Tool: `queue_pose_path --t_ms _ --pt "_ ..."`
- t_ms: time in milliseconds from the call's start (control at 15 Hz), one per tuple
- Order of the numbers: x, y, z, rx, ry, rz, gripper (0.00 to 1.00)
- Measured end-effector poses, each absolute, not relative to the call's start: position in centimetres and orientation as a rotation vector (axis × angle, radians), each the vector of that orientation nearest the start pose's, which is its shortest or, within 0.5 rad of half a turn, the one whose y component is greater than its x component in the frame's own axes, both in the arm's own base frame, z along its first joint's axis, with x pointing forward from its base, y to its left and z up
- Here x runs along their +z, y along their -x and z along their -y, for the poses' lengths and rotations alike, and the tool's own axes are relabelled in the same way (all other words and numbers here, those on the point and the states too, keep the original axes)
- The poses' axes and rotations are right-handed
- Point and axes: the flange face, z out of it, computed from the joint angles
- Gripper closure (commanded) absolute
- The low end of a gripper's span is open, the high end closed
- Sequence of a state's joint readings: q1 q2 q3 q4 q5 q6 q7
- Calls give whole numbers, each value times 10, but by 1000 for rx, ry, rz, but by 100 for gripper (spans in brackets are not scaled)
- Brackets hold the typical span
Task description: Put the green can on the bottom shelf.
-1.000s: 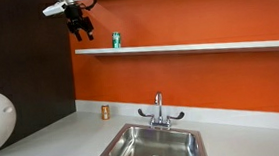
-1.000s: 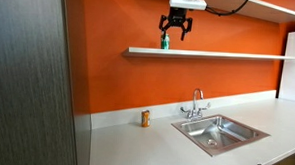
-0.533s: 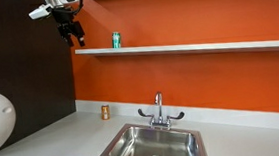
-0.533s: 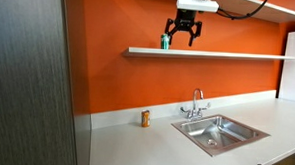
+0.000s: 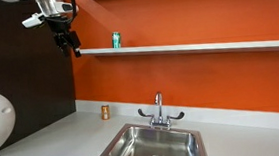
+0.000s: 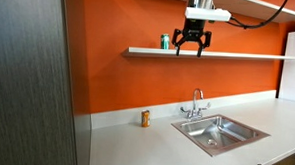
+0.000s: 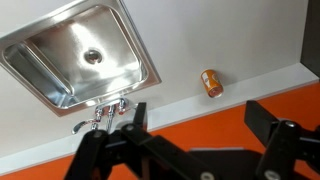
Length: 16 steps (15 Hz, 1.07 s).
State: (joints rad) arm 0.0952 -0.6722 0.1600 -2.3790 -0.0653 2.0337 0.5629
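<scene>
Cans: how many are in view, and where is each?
2. The green can stands on the bottom shelf; the copper can stands on the countertop. No others visible.

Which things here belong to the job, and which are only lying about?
Job: green can, standing on the bottom shelf; claw, open and empty.
Lying about: brown can, sink, tap.

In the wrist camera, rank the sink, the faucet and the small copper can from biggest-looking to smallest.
1. Sink, clearly the largest.
2. Faucet, though the tool hides part of it.
3. Copper can, the smallest.
</scene>
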Motion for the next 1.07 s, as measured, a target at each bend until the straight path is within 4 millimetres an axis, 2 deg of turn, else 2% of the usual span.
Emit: queue_pose_path --t_ms 733,1067 --pt "535 -359 -82 -376 3147 -206 0" --pt "520 -358 -72 -322 3162 -122 0"
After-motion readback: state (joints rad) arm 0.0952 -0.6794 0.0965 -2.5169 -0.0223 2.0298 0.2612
